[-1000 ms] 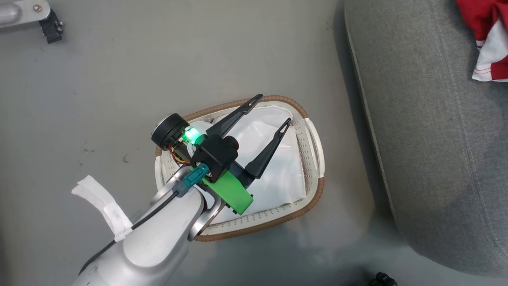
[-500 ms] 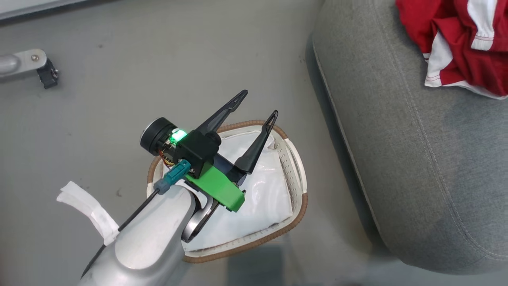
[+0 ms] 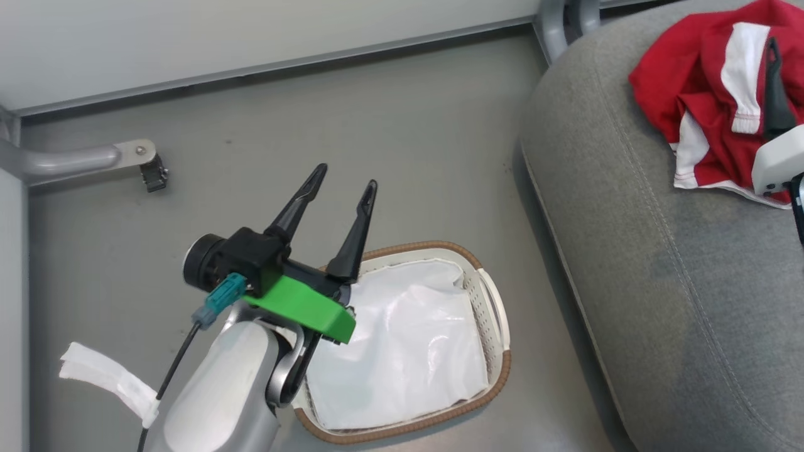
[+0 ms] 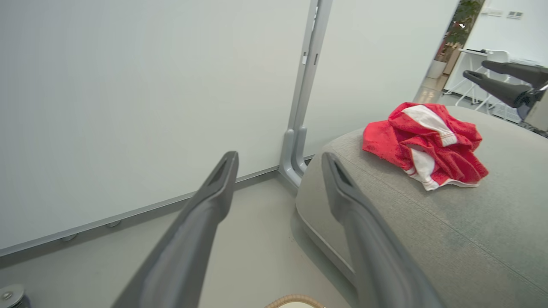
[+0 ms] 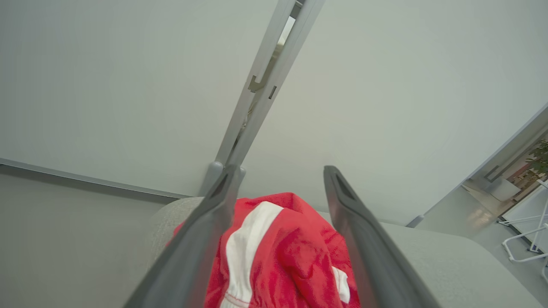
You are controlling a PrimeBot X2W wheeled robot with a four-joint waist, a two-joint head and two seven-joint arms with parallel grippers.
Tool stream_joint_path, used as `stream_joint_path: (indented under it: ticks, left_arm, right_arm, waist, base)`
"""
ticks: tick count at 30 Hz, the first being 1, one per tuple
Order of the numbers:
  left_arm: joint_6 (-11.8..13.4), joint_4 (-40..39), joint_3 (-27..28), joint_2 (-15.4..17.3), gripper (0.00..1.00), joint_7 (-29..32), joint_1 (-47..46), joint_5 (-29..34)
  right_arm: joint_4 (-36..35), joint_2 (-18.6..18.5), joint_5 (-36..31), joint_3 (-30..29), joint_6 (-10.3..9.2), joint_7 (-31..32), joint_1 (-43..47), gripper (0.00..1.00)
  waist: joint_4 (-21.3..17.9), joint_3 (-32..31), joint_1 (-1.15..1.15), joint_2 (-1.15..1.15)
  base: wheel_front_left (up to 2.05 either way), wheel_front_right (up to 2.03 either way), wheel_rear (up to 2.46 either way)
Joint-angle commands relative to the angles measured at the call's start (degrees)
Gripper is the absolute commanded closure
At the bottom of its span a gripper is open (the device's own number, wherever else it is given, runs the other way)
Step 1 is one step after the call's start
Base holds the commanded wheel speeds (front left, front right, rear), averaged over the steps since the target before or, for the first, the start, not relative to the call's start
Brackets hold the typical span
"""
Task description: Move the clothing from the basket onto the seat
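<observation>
Clothing, a crumpled red and white heap, lies on the grey seat near its far end, close to the wall. On the floor just beside the seat stands the basket, with a glossy white liner inside it. The left gripper hovers above the basket's far left rim, fingers spread wide and holding nothing. The right gripper hangs above the clothing, fingers also well apart, with nothing between them.
</observation>
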Motion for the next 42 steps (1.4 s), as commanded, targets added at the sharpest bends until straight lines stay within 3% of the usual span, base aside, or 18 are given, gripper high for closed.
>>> stream_joint_path:
  ticks: [1, 10, 21, 32, 42]
  left_arm:
    - [-0.19, 0.3, 1.55, -0.21, 0.0, -0.02, 1.89, 0.84]
    - [-0.19, -0.24, 12.12, -1.67, 0.0, -0.02, 10.64, 1.42]
    - [-0.19, -1.24, 22.93, -4.24, 0.0, -0.02, 19.7, 4.98]
    - [-0.2, -0.51, 26.85, -4.92, 0.0, -0.02, 25.44, 7.91]
    - [-0.2, 0.19, 26.36, -5.23, 0.0, -0.02, 26.69, 7.41]
  right_arm:
    - [-0.31, 0.37, 0.93, 0.21, -0.08, -0.08, 1.65, 0.0]
    - [-5.66, 7.76, 5.96, 1.17, -0.08, -0.34, 10.92, 0.0]
    - [-17.23, 16.31, 5.94, -0.19, -0.08, -0.37, 25.6, 0.0]
    - [-22.59, 17.22, 13.06, 4.17, -0.08, -0.36, 35.95, 0.0]
    - [-21.43, 17.24, 13.14, 5.4, -0.08, -0.37, 38.76, 0.0]
  waist:
    - [4.76, -4.5, 0.0, 0.16]
    - [9.85, -9.52, 0.0, 0.16]
    - [9.59, -12.34, 0.0, 0.16]
    - [6.8, -14.39, 0.0, 0.16]
    - [6.61, -15.09, 0.0, 0.16]
  base:
    - [0.0, 0.0, 0.0]
    - [0.0, 0.0, 0.0]
    - [0.0, 0.0, 0.0]
    - [0.0, 0.0, 0.0]
    - [0.0, 0.0, 0.0]
